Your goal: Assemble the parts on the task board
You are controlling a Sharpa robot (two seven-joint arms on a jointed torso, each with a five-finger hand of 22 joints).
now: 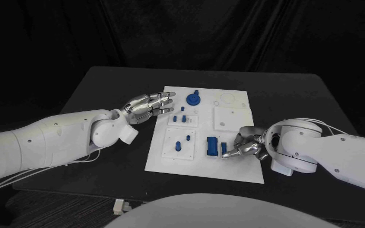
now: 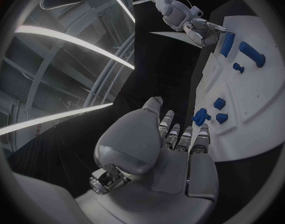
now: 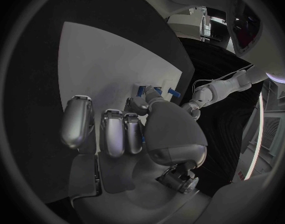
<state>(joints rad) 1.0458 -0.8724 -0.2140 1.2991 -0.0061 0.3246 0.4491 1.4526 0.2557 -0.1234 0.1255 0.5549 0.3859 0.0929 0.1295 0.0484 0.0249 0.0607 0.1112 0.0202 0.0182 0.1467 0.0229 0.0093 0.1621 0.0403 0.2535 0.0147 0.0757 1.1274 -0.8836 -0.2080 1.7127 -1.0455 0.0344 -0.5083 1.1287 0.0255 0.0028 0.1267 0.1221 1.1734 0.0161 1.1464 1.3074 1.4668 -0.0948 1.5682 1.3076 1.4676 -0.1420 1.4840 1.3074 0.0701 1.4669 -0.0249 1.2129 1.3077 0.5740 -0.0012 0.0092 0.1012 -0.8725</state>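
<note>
Right hand: silver many-fingered hand (image 1: 245,144) rested at the near right part of the white task board (image 1: 232,172), a fingertip at a small blue piece (image 1: 223,148) just beside a blue rectangular block; whether it gripped the piece, I could not tell.
Left hand: silver hand (image 1: 146,105) hovered at the board's far left edge, fingers extended and slightly apart, holding nothing.
Nearby parts: small blue pegs (image 1: 179,117) lay just beside its fingertips; a round blue disc (image 1: 194,99) sat further back.
Worktop: black worktop (image 1: 106,88) carried the board.
</note>
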